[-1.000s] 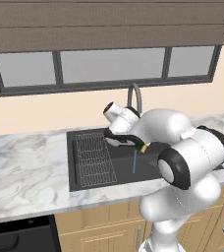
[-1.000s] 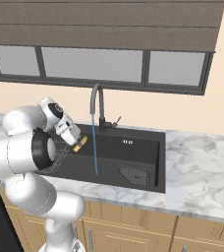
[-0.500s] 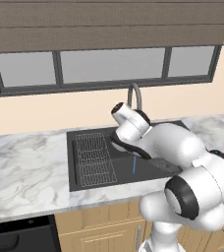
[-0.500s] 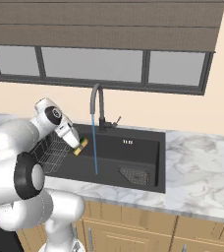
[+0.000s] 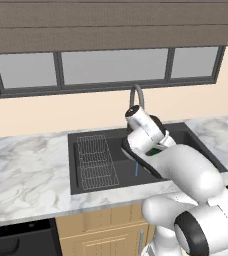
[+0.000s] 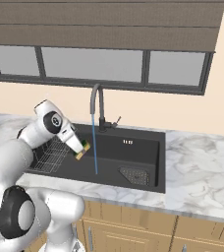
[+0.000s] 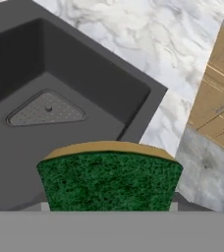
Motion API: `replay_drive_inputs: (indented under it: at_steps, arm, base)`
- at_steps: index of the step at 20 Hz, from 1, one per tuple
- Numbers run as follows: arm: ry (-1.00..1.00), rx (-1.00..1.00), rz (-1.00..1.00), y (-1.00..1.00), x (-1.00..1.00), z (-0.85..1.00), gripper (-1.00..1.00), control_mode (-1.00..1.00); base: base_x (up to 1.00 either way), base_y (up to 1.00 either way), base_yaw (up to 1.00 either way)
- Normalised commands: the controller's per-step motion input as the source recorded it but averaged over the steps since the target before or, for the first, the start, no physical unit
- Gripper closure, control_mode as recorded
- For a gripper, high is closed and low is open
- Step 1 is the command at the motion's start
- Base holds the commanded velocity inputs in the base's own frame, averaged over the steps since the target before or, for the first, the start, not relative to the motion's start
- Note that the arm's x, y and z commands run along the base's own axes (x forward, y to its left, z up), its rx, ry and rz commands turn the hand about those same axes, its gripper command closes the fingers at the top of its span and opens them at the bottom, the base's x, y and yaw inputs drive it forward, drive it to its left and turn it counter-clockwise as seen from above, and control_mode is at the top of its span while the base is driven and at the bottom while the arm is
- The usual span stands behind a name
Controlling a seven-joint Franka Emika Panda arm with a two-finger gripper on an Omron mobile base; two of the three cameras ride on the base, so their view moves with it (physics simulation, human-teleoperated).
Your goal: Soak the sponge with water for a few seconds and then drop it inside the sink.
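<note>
**Three cameras on one sink**

The left base view looks forward and down from behind the arm's left; the right base view does so from its right. Both share the sink [image 5: 100, 137] [image 6: 148, 162], faucet [image 5: 137, 95] [image 6: 97, 106] and window [image 5: 108, 67] [image 6: 97, 64]. The hand view sits close, looking past the fingers into the basin.

The white arm is reaching over the black sink [image 5: 196, 142], hiding its middle. A sliver of the green sponge [image 5: 155, 149] is showing at the wrist. The water [image 5: 136, 169] is running as a thin blue stream beside the wire rack [image 5: 97, 161]. The faucet [image 5: 136, 94] is rising behind, under the window [image 5: 111, 66].
</note>
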Motion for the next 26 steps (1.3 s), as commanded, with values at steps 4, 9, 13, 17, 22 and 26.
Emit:
replay_drive_inputs:
  at_steps: [4, 9, 13, 17, 22, 26]
  arm:
    - [0.01, 0.01, 0.10, -0.26, -0.22, 0.19, 1.00, -1.00]
    - [0.00, 0.04, 0.18, -0.27, -0.05, 0.14, 1.00, -1.00]
    - [0.00, 0.04, 0.36, -0.59, 0.00, 0.04, 1.00, -1.00]
    - [0.00, 0.04, 0.34, -0.43, 0.00, 0.00, 1.00, -1.00]
    - [0.06, 0.09, 0.32, -0.09, 0.00, -0.03, 1.00, -1.00]
    - [0.23, 0.13, 0.29, 0.00, 0.00, -0.06, 1.00, -1.00]
  base:
    - [0.00, 0.00, 0.00]
    - [0.00, 0.00, 0.00]
    - [0.00, 0.00, 0.00]
    - [0.00, 0.00, 0.00]
    - [0.00, 0.00, 0.00]
    - [0.00, 0.00, 0.00]
